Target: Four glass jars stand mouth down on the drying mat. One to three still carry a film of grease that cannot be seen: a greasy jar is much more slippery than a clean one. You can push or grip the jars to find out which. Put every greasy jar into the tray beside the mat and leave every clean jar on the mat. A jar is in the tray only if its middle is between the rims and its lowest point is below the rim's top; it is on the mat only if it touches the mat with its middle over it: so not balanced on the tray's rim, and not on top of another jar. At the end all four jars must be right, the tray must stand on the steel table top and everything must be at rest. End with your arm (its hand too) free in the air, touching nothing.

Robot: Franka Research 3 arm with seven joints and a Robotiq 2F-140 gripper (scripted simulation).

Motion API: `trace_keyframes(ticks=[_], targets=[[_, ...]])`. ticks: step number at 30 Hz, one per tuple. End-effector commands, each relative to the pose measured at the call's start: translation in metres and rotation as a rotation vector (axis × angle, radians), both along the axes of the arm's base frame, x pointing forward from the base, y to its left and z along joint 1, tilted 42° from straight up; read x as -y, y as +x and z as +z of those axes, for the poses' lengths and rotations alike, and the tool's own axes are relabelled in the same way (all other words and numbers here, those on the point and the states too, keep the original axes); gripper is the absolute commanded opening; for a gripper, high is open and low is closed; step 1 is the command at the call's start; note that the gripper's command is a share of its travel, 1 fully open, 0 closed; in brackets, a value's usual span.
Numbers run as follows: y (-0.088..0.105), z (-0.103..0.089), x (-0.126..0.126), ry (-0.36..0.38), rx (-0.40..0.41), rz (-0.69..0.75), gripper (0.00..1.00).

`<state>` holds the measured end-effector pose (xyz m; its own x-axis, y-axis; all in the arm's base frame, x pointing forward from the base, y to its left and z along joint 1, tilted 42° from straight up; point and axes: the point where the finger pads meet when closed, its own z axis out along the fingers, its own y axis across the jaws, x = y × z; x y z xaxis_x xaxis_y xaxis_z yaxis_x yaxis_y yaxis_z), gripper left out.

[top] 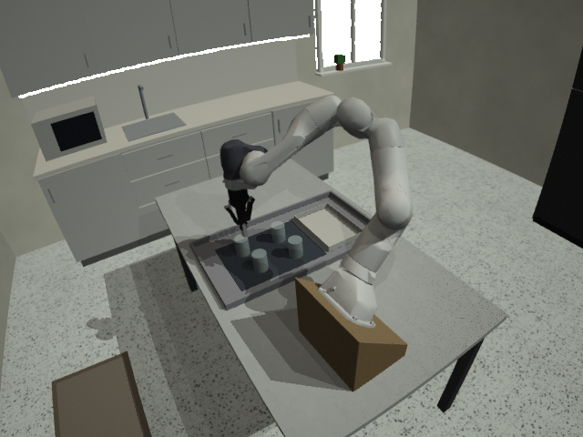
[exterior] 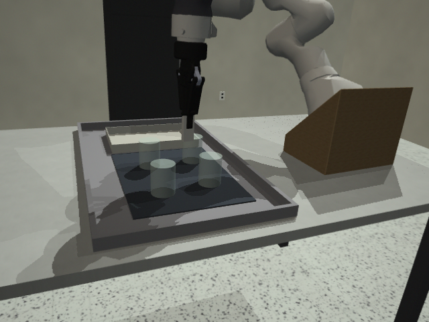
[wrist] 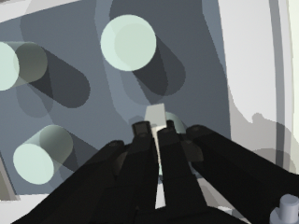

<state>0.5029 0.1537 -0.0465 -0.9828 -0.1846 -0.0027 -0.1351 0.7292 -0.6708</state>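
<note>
Four pale green jars stand mouth down on the dark drying mat [top: 244, 283] [exterior: 145, 212] [wrist: 206, 84]: back left jar [top: 241, 247] [exterior: 162, 180] [wrist: 176, 122], front left jar [top: 259, 261] [exterior: 210, 170] [wrist: 128, 43], back right jar [top: 278, 232] [exterior: 149, 155] [wrist: 34, 163] and front right jar [top: 295, 248] [exterior: 192, 152] [wrist: 6, 65]. The cream tray [top: 324, 226] [exterior: 131, 147] holds no jar. My gripper [top: 243, 230] [exterior: 188, 133] [wrist: 158, 119] is shut and empty, above jar height, over the gap between the two left jars. Its fingers hide most of the back left jar in the wrist view.
A raised grey rim [top: 263, 289] [exterior: 194, 225] surrounds mat and tray. The tray lies to the right of the mat. My arm rises from a wooden block [top: 329, 324] [exterior: 366, 131] on the table's robot side.
</note>
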Motion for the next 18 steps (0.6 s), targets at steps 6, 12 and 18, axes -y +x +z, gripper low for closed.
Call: trace_keyframes(ticks=[6, 12, 18], targets=[[0.005, -0.022, 0.019, 0.002, 0.026, -0.039, 0.0], [0.008, -0.043, 0.038, 0.002, 0.026, -0.039, 0.0], [0.01, -0.053, 0.047, 0.002, 0.026, -0.039, 0.0]])
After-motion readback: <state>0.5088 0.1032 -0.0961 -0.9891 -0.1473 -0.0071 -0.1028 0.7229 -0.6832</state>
